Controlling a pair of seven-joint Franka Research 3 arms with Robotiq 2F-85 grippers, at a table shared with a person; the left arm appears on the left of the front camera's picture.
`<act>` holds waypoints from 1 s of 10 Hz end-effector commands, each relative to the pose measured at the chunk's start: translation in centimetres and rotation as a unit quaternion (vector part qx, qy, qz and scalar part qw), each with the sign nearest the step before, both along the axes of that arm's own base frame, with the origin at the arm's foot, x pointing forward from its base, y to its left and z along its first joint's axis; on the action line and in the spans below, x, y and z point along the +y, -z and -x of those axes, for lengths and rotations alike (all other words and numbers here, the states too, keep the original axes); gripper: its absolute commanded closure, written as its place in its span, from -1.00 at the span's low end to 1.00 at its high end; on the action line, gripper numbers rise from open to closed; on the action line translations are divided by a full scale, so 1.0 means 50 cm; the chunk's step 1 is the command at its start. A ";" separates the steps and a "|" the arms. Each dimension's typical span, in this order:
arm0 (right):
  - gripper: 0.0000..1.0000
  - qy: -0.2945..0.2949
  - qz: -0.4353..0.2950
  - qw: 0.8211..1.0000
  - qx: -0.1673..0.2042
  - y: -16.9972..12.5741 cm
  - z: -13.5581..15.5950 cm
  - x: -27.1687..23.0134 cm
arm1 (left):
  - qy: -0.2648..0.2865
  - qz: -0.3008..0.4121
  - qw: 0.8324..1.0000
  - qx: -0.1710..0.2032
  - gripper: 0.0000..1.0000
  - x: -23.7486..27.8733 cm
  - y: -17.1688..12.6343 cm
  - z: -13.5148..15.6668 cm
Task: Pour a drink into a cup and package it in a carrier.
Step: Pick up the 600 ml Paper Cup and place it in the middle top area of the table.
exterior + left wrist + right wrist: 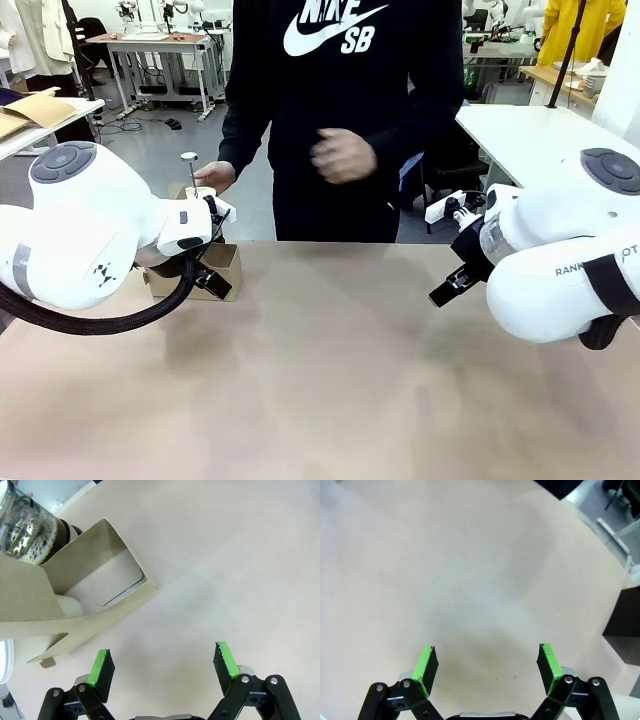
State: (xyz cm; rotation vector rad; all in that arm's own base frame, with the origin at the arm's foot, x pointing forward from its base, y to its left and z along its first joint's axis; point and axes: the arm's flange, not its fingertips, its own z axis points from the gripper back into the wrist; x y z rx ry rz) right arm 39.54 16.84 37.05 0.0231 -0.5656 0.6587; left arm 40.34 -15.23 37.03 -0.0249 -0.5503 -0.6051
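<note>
The left pincer (164, 664) is open wide and holds nothing. It hangs over the bare table (225, 555). Just beside it stands the brown carrier (90, 560), at the far left of the table. Something white sits inside it (maybe the cup (107, 582), it is hard to tell). The jar (22, 525) is right behind the carrier, with a person's hand (215, 176) on it. The right pincer (485, 664) is wide open too, empty, above bare table.

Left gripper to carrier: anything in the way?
Nothing visible. In the left wrist view the open left gripper hangs over bare table, with the carrier ahead and off to one side; no object lies between them. The jar stands beyond the carrier.
</note>
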 end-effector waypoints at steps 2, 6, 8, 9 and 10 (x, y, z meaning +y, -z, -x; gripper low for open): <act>-1.00 -0.006 -0.020 1.000 -0.007 -0.123 -0.056 0.000 | 0.000 0.000 1.000 0.000 -1.00 0.001 0.000 0.000; -1.00 -0.105 -0.096 0.990 0.007 -0.374 -0.193 -0.212 | 0.000 0.000 1.000 0.000 -1.00 0.001 0.000 0.000; -1.00 -0.208 -0.175 0.962 -0.028 -0.396 -0.196 -0.394 | 0.000 0.000 1.000 0.000 -1.00 0.001 0.000 0.000; -1.00 -0.238 -0.212 0.947 -0.045 -0.379 -0.182 -0.500 | 0.000 0.000 1.000 0.000 -1.00 0.001 0.000 0.000; -1.00 -0.250 -0.256 0.932 -0.061 -0.348 -0.163 -0.611 | 0.000 0.000 1.000 0.000 -1.00 0.001 0.000 0.000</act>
